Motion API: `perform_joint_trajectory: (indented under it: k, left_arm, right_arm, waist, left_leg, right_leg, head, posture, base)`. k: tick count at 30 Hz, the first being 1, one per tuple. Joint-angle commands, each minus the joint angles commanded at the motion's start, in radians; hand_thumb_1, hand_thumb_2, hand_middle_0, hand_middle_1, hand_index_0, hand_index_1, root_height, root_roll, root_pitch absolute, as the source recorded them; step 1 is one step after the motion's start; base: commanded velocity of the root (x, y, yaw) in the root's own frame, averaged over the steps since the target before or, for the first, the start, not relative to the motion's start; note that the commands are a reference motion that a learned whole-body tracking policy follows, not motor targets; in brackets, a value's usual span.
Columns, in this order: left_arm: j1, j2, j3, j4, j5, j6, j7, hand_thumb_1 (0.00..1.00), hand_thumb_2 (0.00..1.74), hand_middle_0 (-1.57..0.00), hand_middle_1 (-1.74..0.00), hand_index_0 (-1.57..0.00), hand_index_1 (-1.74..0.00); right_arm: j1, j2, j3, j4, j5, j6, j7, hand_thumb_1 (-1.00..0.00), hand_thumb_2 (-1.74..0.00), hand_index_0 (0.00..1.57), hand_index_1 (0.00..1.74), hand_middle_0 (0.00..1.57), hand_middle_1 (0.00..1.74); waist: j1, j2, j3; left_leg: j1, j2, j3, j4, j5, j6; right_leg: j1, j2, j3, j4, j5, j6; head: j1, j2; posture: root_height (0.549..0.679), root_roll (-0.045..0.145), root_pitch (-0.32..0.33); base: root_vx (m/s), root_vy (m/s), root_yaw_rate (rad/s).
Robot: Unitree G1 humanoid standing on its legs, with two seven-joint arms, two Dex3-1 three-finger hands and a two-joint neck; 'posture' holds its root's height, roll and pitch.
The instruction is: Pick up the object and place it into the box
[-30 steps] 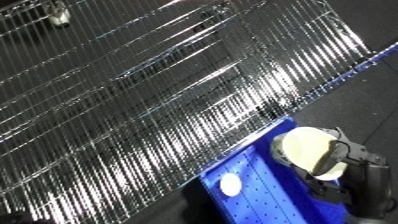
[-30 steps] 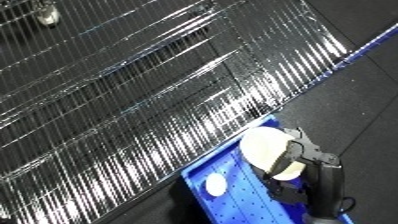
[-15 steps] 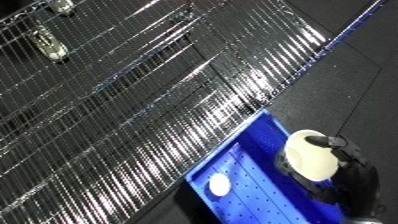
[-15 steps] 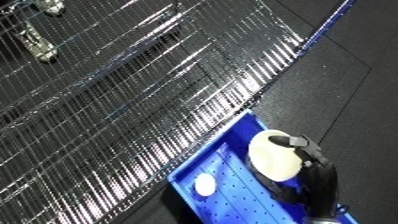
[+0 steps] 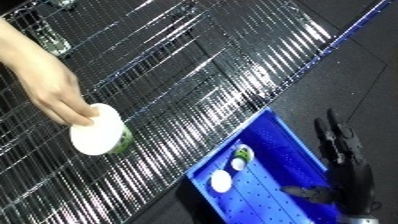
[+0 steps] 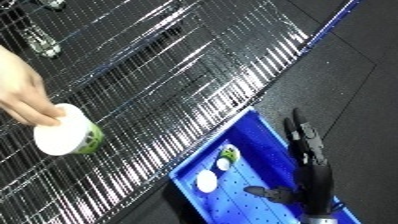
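Far to the left of the right hand point(image 6: 306, 150), a person's hand point(image 5: 55, 95) is holding a white cup with a green side point(image 5: 99, 135) down on the wire shelf point(image 5: 204, 65). The cup is tipped, with its white lid facing up. It looks like the next thing to be picked up.

Just to the left of the right hand, the blue bin point(image 5: 293, 145) is seen below the shelf edge. A small cup with a green side point(image 6: 228, 153) and a white round piece point(image 5: 220, 180) are lying inside it.

The right hand is held above the bin's right part with its fingers straight and spread wide. Nothing is held in it. The left hand is not seen.

To do the step well, the hand should be lifted clear of the bin wall first. It should be moved to the cup only once the person's hand is away. The fingers should be kept wide until the cup is between them and the thumb.
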Motion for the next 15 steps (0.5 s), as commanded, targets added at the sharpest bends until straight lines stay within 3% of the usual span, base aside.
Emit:
perform_joint_trajectory:
  k: [3,9,15]
  left_arm:
    - [-0.004,0.003,-0.007,0.000,0.005,0.007,0.001,1.00,1.74,-1.57,-1.74,-1.57,-1.74]
    - [-0.028,0.016,-0.023,0.004,0.025,0.031,0.007,1.00,1.74,-1.57,-1.74,-1.57,-1.74]
    - [-0.050,0.027,-0.021,0.017,0.048,0.067,-0.006,1.00,1.74,-1.57,-1.74,-1.57,-1.74]
  right_arm:
    - [-0.021,0.001,0.022,-0.029,-0.009,0.013,0.015,0.00,0.00,0.00,0.00,0.00,0.00]
    - [-0.089,0.009,0.097,-0.085,-0.041,0.061,0.044,0.00,0.00,0.00,0.00,0.00,0.00]
    - [-0.138,0.024,0.149,-0.105,-0.061,0.122,0.095,0.00,0.00,0.00,0.00,0.00,0.00]
  waist:
    - [0.016,-0.008,0.000]
    - [0.063,-0.032,-0.002]
    - [0.102,-0.053,-0.009]
  left_leg:
    - [-0.006,-0.002,-0.012,0.005,-0.001,0.0011]
    - [-0.034,-0.010,-0.044,0.038,-0.017,0.0083]
    - [-0.050,-0.021,-0.068,0.055,-0.022,0.0122]
  right_leg:
    - [0.002,-0.0009,-0.006,0.007,-0.001,-0.0002]
    - [0.000,-0.0005,-0.024,0.036,-0.006,-0.0010]
    - [0.001,-0.0026,-0.040,0.059,-0.009,0.0066]
  head:
    - [-0.036,0.000]
    - [-0.124,-0.028]
    - [-0.188,-0.055]
  posture:
    - [0.644,0.099,0.019]
    - [0.641,0.091,0.011]
    - [0.639,0.078,0.002]
  base:
    - [0.018,-0.035,0.078]
    - [0.026,-0.061,0.082]
    - [0.050,-0.051,0.171]
